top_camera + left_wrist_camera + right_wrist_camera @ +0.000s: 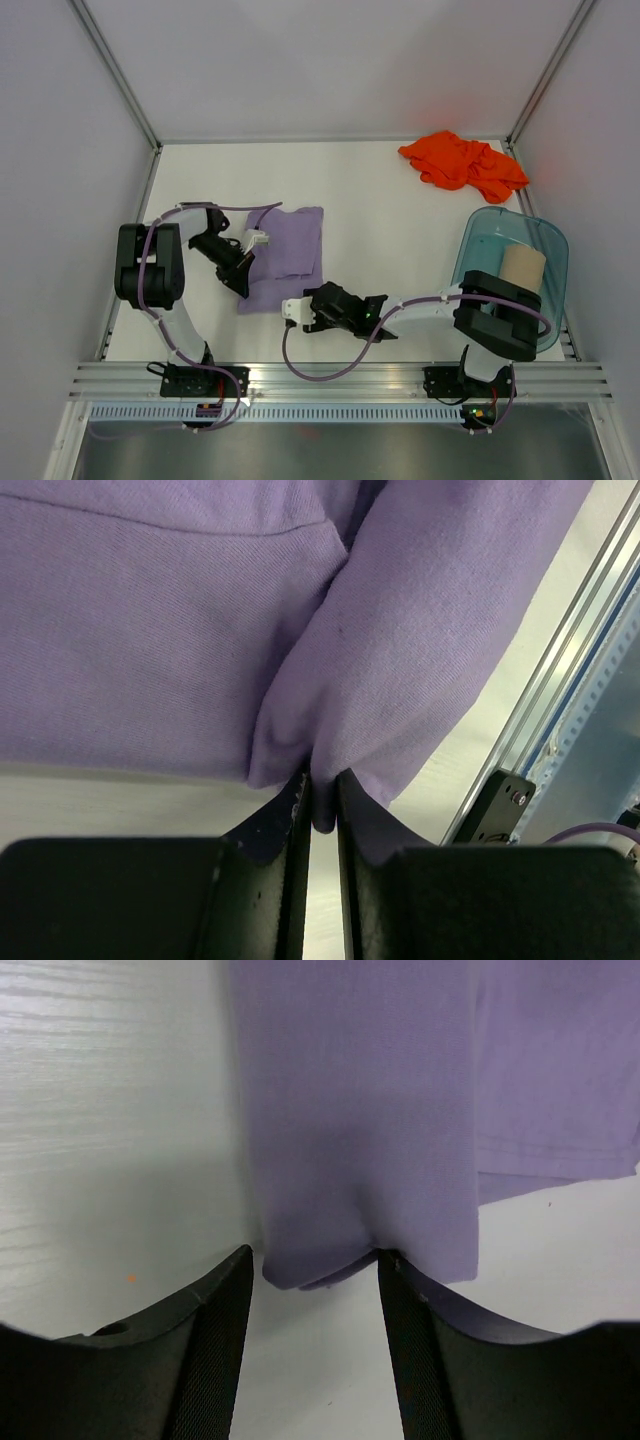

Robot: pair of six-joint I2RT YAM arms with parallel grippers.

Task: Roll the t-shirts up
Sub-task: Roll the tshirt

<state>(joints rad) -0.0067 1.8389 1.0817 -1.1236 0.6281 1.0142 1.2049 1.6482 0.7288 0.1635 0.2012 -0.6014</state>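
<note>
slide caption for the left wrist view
Left gripper pinching a fold of the lavender t-shirt between nearly closed fingers.

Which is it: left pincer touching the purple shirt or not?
Touching. The left wrist view shows the left pincer pinching a fold of the purple shirt between its fingers.

The top view looks steeply down from above and behind the arm bases [195,380], which sit at the frame's bottom edge, and takes in the whole bench [380,210]. Each wrist view looks out along its own hand, with the left hand [322,800] and right hand [315,1260] at the lower edge. Both are very close to the lavender t-shirt [360,1110], which all three views share.
</note>
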